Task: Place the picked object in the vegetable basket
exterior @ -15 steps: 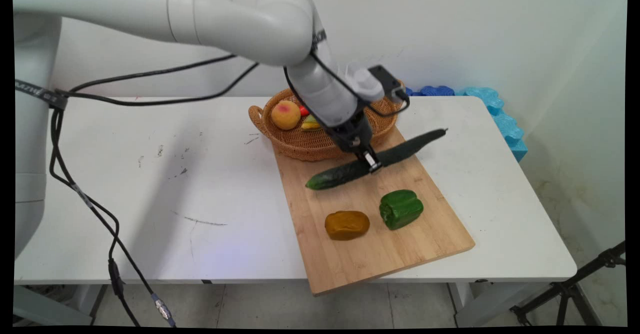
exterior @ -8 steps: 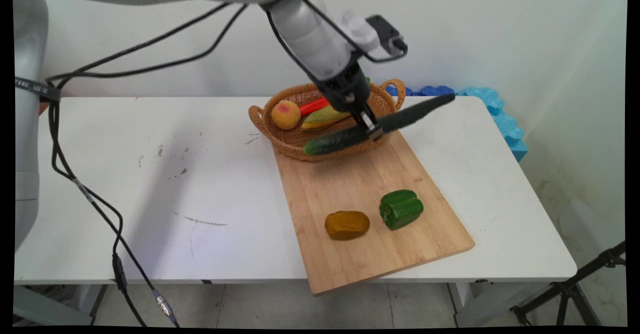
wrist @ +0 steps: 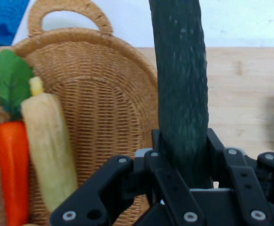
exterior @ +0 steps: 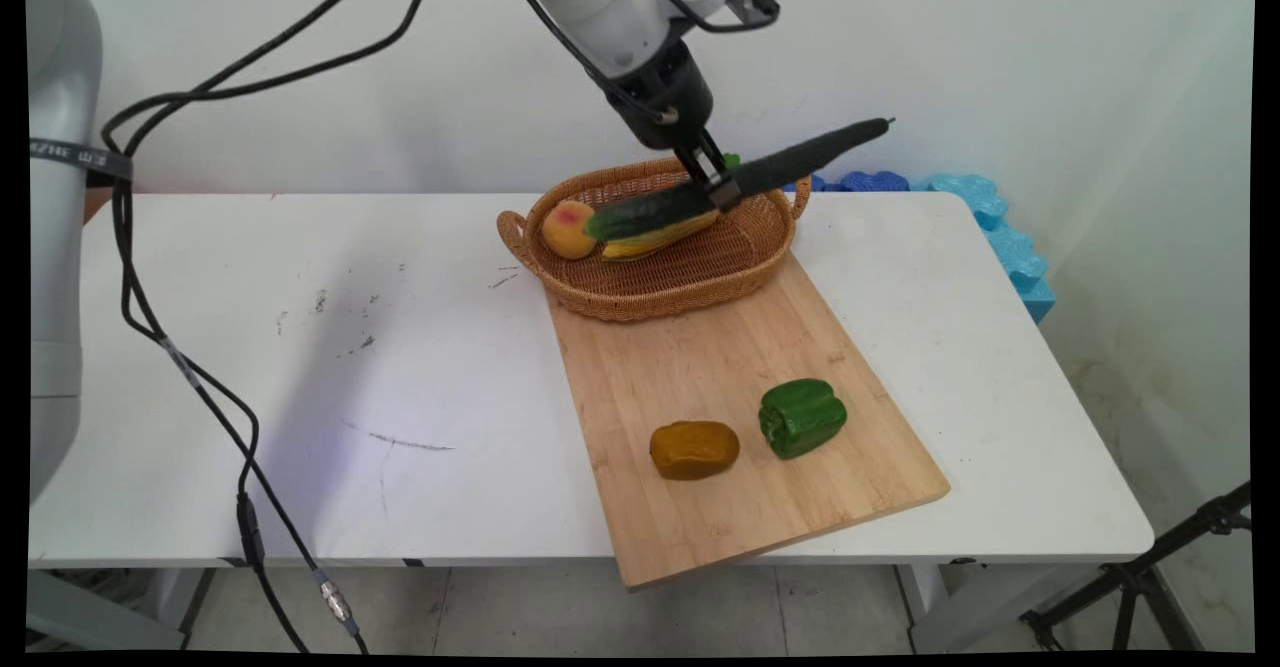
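Gripping cucumber [exterior: 735,185], tool [exterior: 718,185] above basket [exterior: 690,282]

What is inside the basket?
The basket holds a peach, corn and a carrot. The held cucumber and gripper cover part of it.

Even, bright indoor light falls from above; the white table [exterior: 300,367] and the wall behind the gripper [exterior: 712,175] look flat and slightly washed, without hard glare. Soft grey shadows lie on the table well to the left of the gripper and below the hanging cables [exterior: 180,367]. The main view bows at its edges (the picture's black border curves a little). In the hand view the black linkage is crisp, while the cucumber [wrist: 180,89] and wicker basket [wrist: 104,117] beyond it look slightly soft.
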Robot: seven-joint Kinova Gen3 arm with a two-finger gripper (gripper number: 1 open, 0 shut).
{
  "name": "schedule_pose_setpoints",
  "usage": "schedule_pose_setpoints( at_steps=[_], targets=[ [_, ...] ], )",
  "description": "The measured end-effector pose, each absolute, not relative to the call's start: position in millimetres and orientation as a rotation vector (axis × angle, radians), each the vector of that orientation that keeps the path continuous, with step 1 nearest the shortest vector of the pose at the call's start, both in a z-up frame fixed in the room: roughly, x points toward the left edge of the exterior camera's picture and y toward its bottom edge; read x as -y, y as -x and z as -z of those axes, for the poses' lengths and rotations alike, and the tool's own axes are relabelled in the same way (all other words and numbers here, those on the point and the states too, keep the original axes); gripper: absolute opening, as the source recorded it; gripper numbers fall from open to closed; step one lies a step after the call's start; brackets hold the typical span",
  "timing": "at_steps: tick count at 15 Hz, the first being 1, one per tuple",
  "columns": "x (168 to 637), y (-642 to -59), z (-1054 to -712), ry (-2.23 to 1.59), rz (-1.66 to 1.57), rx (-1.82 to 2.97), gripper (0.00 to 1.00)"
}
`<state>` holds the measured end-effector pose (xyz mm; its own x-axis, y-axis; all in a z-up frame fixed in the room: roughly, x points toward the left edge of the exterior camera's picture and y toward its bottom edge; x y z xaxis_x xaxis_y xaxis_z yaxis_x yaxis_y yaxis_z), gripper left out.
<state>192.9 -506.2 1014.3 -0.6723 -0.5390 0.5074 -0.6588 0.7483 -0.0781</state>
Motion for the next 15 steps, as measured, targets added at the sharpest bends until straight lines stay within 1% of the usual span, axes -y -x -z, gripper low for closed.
schedule_pose_setpoints(
  at_steps=[3,7,10,15],
  targets=[
    [519.7,-206.6,-1015.9,-0.906,-0.372,2.489,0.00],
    [540.4,-225.8,-1005.8,-0.911,-0.390,2.489,0.00],
    [552.7,-237.6,-990.7,-0.921,-0.388,2.482,0.00],
    [569.4,-253.4,-954.7,-0.931,-0.369,2.469,0.00]
  ],
)
